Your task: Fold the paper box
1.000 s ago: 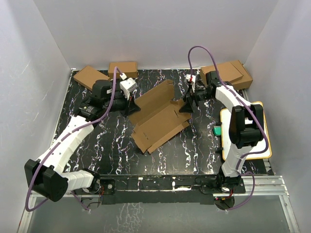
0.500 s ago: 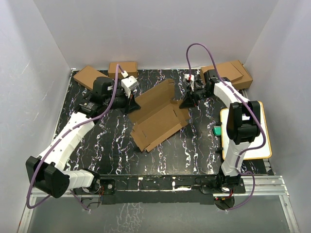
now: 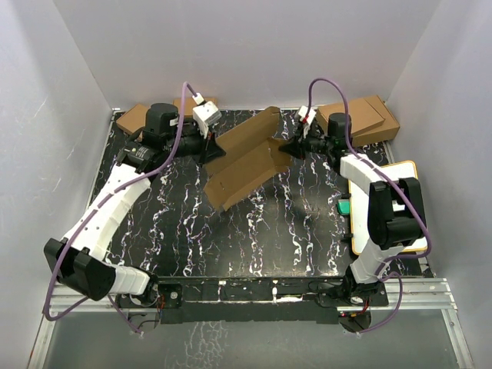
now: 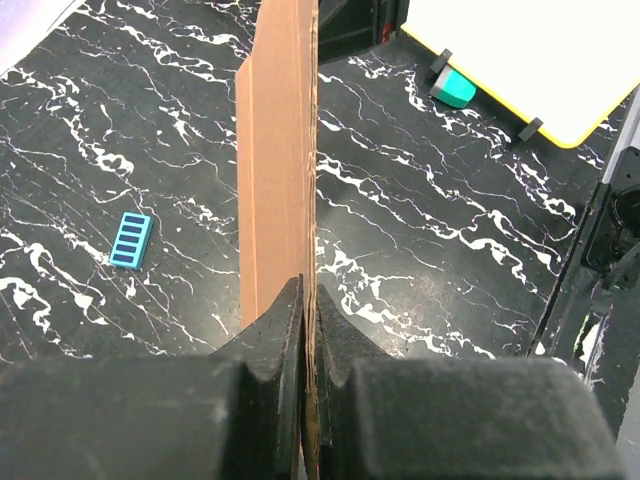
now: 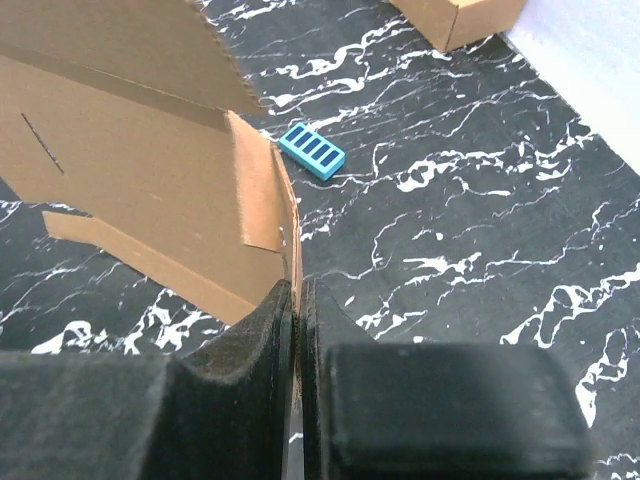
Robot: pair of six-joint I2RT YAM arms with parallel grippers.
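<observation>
Your paper box (image 3: 244, 160) is at the far middle of the table, an unfolded creased sheet strung between the two arms. The left gripper (image 4: 308, 300) is clamped on its left edge and the right gripper (image 5: 297, 293) is clamped on a small flap at its right edge, so each arm has one side and neither is nearer. The sheet's long axis runs from near-left to far-right, with the far panel tipped up. Any fold probably depends on moving both grips together, because the right one holds only a thin flap that could slip.
</observation>
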